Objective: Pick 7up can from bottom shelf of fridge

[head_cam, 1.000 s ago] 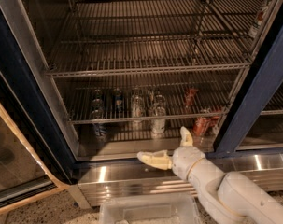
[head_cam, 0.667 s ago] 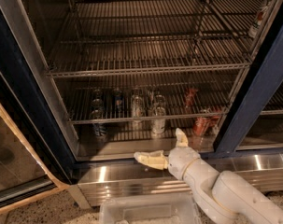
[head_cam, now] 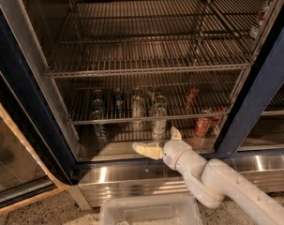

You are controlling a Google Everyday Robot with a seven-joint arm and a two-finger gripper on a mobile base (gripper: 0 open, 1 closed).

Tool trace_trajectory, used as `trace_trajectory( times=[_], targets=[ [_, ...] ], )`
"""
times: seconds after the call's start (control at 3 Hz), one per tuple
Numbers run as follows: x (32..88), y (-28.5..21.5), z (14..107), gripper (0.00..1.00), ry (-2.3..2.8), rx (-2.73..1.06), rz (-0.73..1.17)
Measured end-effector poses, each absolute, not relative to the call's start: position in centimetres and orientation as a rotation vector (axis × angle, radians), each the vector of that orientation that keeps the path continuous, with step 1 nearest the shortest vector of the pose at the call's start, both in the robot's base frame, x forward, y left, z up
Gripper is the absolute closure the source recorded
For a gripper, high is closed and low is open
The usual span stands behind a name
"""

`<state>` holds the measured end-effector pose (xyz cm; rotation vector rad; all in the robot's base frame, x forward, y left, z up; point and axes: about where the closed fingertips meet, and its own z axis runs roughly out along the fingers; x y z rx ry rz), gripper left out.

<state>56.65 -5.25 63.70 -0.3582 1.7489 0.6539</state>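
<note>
The fridge (head_cam: 24, 111) has a dark blue frame and stands open. Its bottom shelf (head_cam: 125, 136) is a wire rack holding several cans. A pale silvery can, the 7up can (head_cam: 159, 120), stands at the front middle, with similar pale cans (head_cam: 138, 107) beside and behind it. Dark blue cans (head_cam: 100, 125) stand to the left and red-orange cans (head_cam: 202, 124) to the right. My gripper (head_cam: 160, 142) is open and empty, just in front of and below the front pale can. One finger (head_cam: 146, 149) points left and the other points up at the can's base.
A stainless-steel base panel (head_cam: 132, 177) runs below the shelf. A clear plastic bin (head_cam: 151, 211) sits on the floor in front. The glass door (head_cam: 10, 168) hangs open at left. A blue door post (head_cam: 256, 97) stands at right. The upper wire racks (head_cam: 146, 60) overhang the cans.
My gripper has moved slightly left and down, closer to the bottom shelf's front edge. The cans have not moved.
</note>
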Motion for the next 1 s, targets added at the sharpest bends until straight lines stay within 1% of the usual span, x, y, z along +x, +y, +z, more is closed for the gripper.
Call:
trace_trajectory(
  times=[0.67,1.0],
  targets=[
    [57.5,-5.2,62.9,0.0,1.749,-0.336,0.661],
    [59.3,-5.3,61.5,0.0,1.725,-0.284,0.686]
  ],
)
